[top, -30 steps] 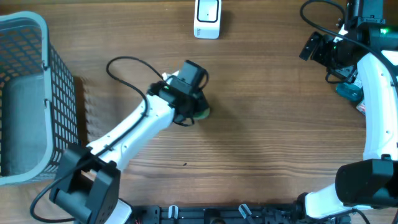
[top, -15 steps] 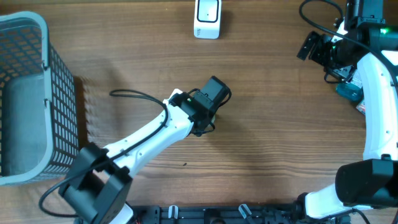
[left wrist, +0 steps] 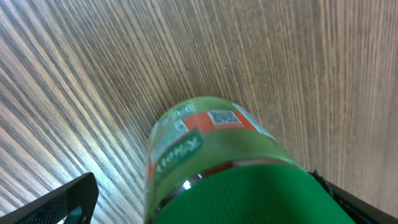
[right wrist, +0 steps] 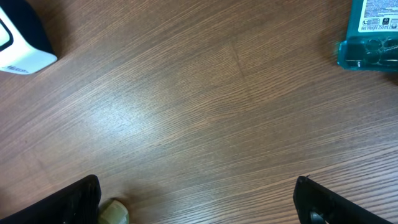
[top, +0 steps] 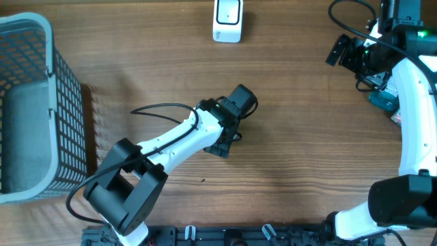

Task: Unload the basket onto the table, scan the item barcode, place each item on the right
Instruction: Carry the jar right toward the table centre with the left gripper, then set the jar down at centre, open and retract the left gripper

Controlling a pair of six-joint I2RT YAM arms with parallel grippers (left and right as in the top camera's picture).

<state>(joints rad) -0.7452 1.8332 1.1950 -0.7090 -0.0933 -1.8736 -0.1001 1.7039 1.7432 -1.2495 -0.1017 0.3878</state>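
Note:
The item, a green jar [left wrist: 211,155] with a ribbed green lid and a red label band, lies between the jaws of my left gripper [left wrist: 205,208]. The jaws stand wide, with bare wood between the left finger [left wrist: 68,199] and the jar. From overhead the left gripper [top: 235,109] sits mid-table and hides the jar. A pale green edge of the jar [right wrist: 113,213] shows in the right wrist view. The white scanner [top: 227,19] stands at the far edge, also in the right wrist view [right wrist: 18,37]. My right gripper [top: 347,51] hovers open at the far right, holding nothing.
A grey mesh basket [top: 41,27] takes up the left side. A teal package [top: 384,101] lies beside the right arm, and it shows in the right wrist view [right wrist: 370,31]. A black cable loops behind the left arm.
The left arm lowered and turned its gripper over the jar, and its jaws spread apart around it. The right arm stayed still.

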